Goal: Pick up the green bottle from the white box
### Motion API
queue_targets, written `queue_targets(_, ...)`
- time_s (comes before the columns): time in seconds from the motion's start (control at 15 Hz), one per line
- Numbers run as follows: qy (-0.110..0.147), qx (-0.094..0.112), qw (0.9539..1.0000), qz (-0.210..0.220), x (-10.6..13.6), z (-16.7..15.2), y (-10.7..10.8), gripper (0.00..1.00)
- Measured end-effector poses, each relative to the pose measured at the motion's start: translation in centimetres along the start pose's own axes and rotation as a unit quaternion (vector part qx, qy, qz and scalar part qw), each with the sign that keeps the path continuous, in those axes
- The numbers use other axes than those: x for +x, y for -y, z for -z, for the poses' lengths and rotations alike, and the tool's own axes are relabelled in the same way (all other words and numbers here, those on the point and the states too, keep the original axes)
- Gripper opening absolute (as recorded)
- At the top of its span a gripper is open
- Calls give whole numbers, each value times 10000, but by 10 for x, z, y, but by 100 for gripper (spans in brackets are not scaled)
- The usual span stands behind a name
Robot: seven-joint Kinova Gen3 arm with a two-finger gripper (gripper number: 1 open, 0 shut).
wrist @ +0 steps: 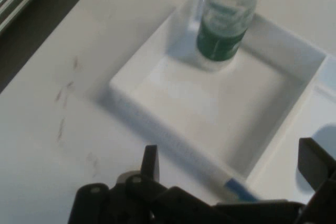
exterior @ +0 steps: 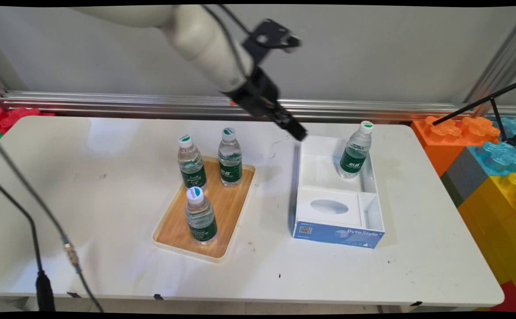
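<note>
Gripper (exterior: 300,134) empty, jaws apart, above far left corner of the white box (exterior: 301,177).
Nearest bottle (exterior: 355,150) stands upright in the box's far compartment, off to the picture's right of the jaws, not touching. Three more bottles (exterior: 230,158) upright on the wooden tray (exterior: 176,232), left on the bench (exterior: 107,212).

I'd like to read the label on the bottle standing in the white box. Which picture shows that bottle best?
The main view: the bottle in the white box shows whole there, white cap to base, with its green label. The hand view is closer, but its cap is cut off at the top edge. The label's print is readable in neither.
</note>
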Motion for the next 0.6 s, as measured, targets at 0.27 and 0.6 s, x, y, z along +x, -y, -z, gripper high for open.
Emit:
queue_targets(0.27, -42, 76, 9997, -208, 30, -50, -28, 100)
queue_targets(0.6, -125, 204, 9989, -413, 50, -118, -44, 100)
